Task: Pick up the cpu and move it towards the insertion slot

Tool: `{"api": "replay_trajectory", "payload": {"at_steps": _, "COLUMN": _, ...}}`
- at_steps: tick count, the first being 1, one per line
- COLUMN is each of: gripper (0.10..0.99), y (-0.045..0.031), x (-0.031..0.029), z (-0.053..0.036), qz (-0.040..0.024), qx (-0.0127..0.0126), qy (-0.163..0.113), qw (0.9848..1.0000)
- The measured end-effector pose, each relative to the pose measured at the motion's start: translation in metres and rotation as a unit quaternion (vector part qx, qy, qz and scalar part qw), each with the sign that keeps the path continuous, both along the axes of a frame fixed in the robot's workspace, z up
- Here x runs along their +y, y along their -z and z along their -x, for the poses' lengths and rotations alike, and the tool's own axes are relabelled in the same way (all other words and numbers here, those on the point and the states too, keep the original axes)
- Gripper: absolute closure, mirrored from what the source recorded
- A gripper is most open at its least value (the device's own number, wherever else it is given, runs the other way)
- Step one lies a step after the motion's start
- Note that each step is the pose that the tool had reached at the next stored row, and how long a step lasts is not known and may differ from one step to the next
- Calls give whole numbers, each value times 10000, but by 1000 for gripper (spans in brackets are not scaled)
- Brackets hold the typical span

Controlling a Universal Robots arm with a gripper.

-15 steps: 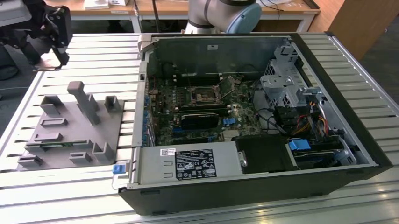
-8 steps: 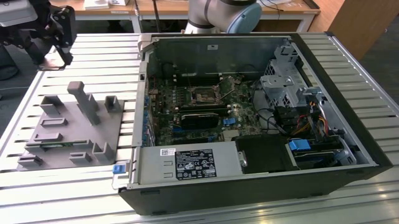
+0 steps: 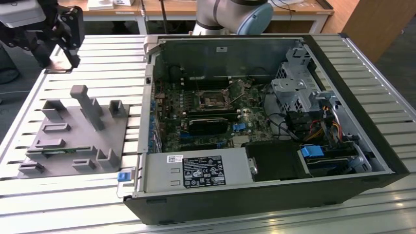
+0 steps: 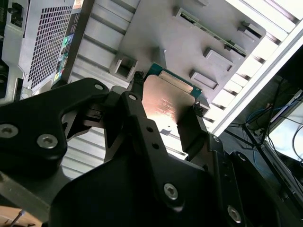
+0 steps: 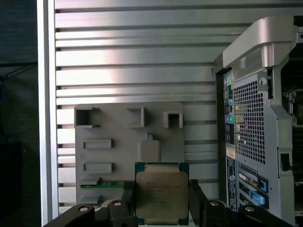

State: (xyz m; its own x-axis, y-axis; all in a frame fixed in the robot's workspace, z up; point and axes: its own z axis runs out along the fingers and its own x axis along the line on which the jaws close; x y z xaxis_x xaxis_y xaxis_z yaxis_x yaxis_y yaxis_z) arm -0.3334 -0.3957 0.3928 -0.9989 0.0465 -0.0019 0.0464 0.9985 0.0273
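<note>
I've got the cpu [image 5: 161,197] clamped between my gripper [image 4: 166,111] fingers, lifted clear over the grey holder tray [image 3: 71,134] at the exterior view's far left, so keep it level and carry it right toward the insertion slot [image 3: 213,98] inside the open case [image 3: 338,117].

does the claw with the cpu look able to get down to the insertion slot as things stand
Probably yes: the claw holds the cpu, and the insertion slot lies open to above inside the uncovered case.
</note>
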Motion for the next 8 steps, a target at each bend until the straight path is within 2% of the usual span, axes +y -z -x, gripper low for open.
{"api": "replay_trajectory", "payload": {"at_steps": 8, "gripper": 549, "y": 0, "x": 2, "z": -69, "qz": 0, "qx": 0, "qy": 0, "qw": 10000}}
